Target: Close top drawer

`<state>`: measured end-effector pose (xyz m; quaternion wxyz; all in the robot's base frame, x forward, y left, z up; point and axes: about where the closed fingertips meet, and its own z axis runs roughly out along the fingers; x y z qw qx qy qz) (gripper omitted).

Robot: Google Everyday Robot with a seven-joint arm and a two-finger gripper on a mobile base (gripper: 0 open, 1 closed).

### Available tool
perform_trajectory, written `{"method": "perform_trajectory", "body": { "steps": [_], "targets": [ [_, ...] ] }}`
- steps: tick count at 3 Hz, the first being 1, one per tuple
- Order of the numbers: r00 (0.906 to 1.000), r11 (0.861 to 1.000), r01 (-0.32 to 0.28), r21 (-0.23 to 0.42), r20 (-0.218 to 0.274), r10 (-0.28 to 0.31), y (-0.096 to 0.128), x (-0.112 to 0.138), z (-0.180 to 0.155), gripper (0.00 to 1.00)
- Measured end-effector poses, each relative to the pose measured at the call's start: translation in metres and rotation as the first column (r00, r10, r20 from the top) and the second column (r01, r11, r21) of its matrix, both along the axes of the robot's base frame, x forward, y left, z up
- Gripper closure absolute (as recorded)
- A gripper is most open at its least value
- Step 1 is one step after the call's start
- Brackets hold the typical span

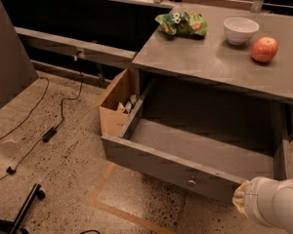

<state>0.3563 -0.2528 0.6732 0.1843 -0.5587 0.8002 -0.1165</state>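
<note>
The top drawer (156, 162) of the grey table stands pulled far out, and its inside looks empty. Its flat front panel faces the floor side, with a small round metal knob (191, 182) near the middle. My gripper is in view. It shows at the bottom right, its pale end close to the right end of the drawer's front panel. I cannot tell whether it touches the panel.
On the table top (210, 62) lie a green snack bag (181, 24), a white bowl (240, 29) and a red apple (264, 49). An open cardboard box (115, 104) stands on the floor left of the drawer. Cables (49, 133) and a black stand leg (24, 211) lie at the left.
</note>
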Motion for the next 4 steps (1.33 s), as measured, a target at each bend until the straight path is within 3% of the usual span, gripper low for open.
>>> {"method": "perform_trajectory", "body": {
  "steps": [2,4],
  "targets": [
    [0.9943,0.999,-0.001,-0.034,0.107,0.005,-0.003,0.016,-0.002,1.0],
    [0.9871,0.998,-0.006,-0.067,0.159,0.017,-0.009,0.035,-0.007,1.0]
  ]
}}
